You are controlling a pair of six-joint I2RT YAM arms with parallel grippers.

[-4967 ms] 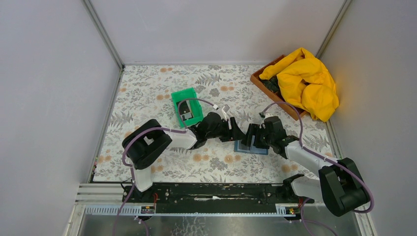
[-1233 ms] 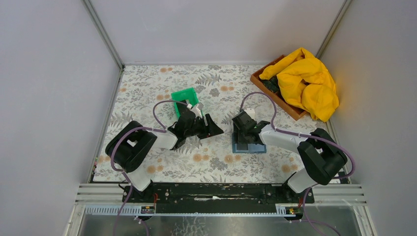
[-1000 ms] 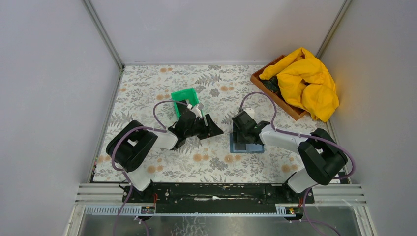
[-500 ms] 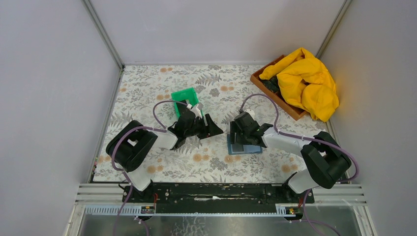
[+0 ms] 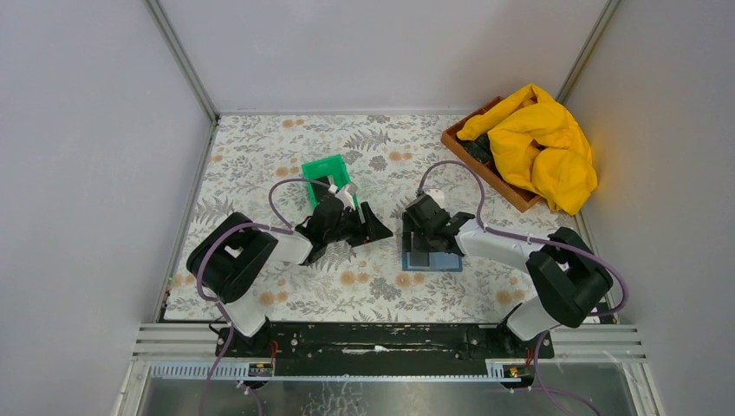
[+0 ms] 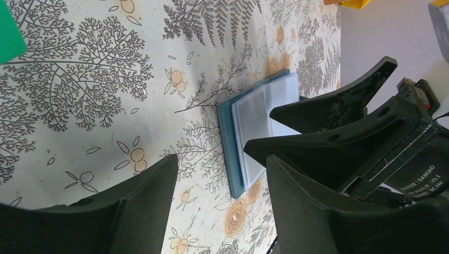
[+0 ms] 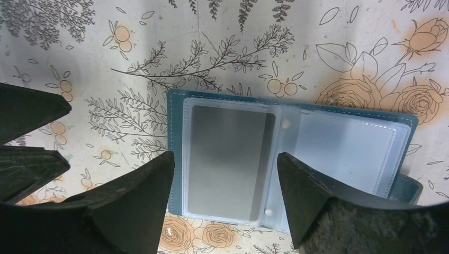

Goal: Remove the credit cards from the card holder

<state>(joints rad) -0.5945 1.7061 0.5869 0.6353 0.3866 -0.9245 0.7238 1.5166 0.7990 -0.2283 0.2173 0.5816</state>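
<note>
The card holder lies open and flat on the floral table, steel-blue with clear sleeves; it also shows in the top view and the left wrist view. A grey credit card sits inside its left sleeve, and the right sleeve looks pale and bare. My right gripper hovers open just above the holder, its fingers straddling the card's sleeve without touching it. My left gripper stands open and holds nothing, a short way left of the holder, facing the right gripper's fingers.
A green plastic tray stands behind the left gripper, partly hidden by the arm. A wooden box with a yellow cloth fills the back right corner. Grey walls close in the table on three sides.
The right gripper's jaws have stayed open above the holder, and holder and gripper have shifted slightly left. The left arm has moved left.
</note>
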